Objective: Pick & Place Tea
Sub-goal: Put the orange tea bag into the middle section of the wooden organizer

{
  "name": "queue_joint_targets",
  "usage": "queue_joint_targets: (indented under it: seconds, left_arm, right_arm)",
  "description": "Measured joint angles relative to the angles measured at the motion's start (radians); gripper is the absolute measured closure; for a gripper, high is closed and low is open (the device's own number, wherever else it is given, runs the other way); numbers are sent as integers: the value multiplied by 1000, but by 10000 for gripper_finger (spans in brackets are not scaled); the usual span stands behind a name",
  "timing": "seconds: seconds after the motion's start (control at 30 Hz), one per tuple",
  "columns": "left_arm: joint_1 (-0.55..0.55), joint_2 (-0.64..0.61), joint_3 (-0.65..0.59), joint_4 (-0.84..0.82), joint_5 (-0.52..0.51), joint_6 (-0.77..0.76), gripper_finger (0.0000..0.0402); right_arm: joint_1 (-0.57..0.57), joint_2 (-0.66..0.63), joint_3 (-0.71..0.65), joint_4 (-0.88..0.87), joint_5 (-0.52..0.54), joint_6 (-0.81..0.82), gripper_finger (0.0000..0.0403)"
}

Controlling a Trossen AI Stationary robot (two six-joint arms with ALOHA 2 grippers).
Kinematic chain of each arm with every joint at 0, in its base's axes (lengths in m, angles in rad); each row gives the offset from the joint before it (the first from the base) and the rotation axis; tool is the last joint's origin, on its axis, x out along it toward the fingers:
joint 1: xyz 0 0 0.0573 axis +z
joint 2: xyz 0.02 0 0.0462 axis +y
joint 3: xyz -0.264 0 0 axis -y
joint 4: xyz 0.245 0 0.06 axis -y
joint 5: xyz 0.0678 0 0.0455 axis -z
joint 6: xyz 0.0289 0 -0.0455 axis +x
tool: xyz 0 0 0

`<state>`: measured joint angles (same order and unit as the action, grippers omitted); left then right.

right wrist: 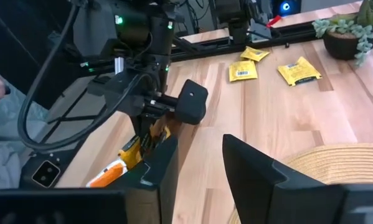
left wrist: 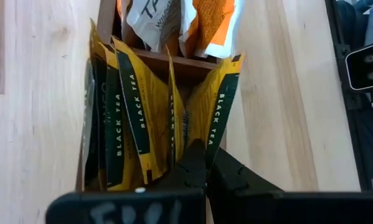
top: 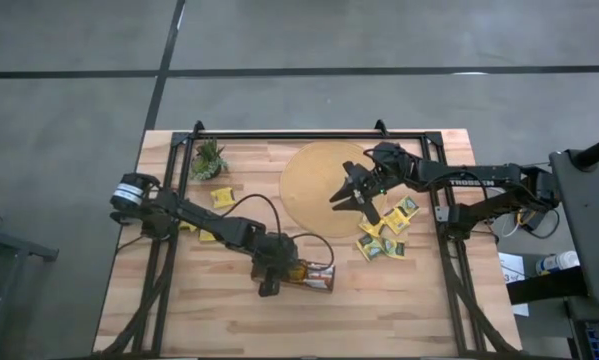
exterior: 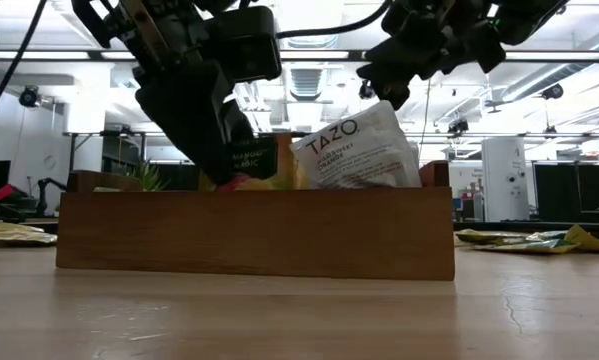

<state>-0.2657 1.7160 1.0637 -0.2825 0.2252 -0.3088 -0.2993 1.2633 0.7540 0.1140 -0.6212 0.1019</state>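
Yellow tea sachets (left wrist: 136, 118) stand packed in the tray (top: 312, 277) at lower centre, where the left gripper (top: 269, 283) sits closed among them, placing step apparently ending; right gripper (top: 354, 192), jaws parted and empty above the mat (top: 309, 185), must next take a sachet from the loose pile (top: 387, 235) at centre right.

"BLACK TEA" runs along the dark stripes of the yellow paper sachets (left wrist: 136, 118) just ahead of the left gripper (left wrist: 202, 165). "TAZO" marks the white paper sachet (exterior: 364, 148) standing in the brown wooden tray (exterior: 255, 232). "TROSSEN" is printed on the dark right arm (top: 466, 183).
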Motion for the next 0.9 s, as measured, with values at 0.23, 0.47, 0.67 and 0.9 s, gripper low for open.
queue_joint_targets:
  seconds: [0.23, 0.47, 0.67, 0.9]
  left_arm:
    - [-1, -31, -3, -14, 13, 1, 401]
    - [2, -32, -4, -12, 78, 13, 351]
    - [2, -32, -4, -10, 54, 15, 286]
    - [6, -33, -4, -10, 53, -15, 256]
  right_arm:
    - [0, 1, -7, 0, 0, -12, 271]
    - [0, 2, -8, 1, 0, -11, 271]
    - [1, 1, -12, 6, -2, -41, 279]
    - [7, -46, -104, 192, -4, -45, 280]
